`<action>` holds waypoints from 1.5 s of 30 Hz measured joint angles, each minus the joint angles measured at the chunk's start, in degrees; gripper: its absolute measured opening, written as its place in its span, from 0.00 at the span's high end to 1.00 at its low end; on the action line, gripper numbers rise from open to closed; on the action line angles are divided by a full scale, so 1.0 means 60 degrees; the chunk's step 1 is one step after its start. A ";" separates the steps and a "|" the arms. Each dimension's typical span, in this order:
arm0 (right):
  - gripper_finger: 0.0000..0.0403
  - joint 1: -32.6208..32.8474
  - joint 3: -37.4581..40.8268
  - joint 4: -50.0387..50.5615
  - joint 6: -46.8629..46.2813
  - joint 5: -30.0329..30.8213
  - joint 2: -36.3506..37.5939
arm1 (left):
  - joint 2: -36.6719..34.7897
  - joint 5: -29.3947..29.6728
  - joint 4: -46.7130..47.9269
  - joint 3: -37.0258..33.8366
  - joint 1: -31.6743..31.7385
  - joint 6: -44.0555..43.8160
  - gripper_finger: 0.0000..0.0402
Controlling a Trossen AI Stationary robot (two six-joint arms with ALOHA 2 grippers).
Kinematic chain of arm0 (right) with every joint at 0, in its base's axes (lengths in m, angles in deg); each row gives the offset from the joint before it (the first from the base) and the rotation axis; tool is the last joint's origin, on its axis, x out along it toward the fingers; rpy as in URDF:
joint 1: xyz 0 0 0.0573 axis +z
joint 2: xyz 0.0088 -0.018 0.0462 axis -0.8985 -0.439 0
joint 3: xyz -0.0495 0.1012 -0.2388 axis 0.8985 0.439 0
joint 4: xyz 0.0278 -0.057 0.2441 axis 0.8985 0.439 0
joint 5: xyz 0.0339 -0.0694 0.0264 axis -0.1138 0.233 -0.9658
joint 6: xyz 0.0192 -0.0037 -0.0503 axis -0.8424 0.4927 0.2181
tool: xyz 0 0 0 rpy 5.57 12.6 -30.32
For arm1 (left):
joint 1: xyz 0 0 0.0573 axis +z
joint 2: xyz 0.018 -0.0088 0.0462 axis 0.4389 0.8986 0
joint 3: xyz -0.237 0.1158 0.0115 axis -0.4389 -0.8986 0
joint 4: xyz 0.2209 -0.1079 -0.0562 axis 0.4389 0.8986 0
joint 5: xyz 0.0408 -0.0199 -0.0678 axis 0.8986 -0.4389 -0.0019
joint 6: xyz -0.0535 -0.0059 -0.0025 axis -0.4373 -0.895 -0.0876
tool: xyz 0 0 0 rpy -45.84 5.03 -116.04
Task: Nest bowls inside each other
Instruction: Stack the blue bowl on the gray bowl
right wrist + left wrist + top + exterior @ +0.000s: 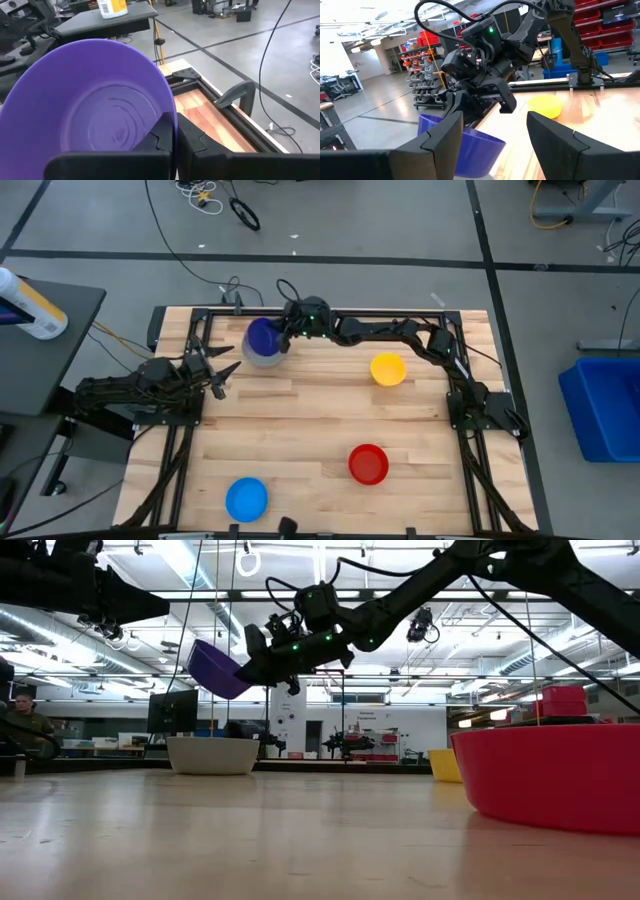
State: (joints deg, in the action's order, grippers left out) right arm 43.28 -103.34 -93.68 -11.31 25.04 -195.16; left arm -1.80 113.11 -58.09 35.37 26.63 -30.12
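My right gripper (176, 137) is shut on the dark blue bowl (95, 110), holding it in the air at the table's far left (262, 335), just above the grey bowl (212, 754), which stands on its base. The yellow bowl (388, 369) stands at the far right, the red bowl (368, 464) near the front right, and the light blue bowl (246, 498) at the front left. My left gripper (228, 377) waits open at the left edge, its fingers pointing toward the dark blue bowl (470, 145) without touching it. My right gripper pinches the dark blue bowl's rim (173, 119), one finger inside the bowl and one outside. The fingers come almost level from the table's right side. The bowl is lifted clear and tilted (215, 668), its hollow turned toward the gripper, over the grey bowl.
The table's dark metal frame (200, 320) runs along the far and side edges close to the held bowl. Bare wood lies in the table's middle between the bowls. A side table with a bottle (30, 305) stands off the far left corner.
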 joint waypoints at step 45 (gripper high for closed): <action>1.00 -0.0095 -0.2116 0.2574 -0.0272 0.0361 -0.1346 | 0.0000 -0.0309 -0.0087 0.0000 0.0000 0.0076 0.43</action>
State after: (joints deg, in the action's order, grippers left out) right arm 42.71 -116.04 -78.24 -12.94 27.21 -203.24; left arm -1.80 111.26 -58.61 35.37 26.63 -29.66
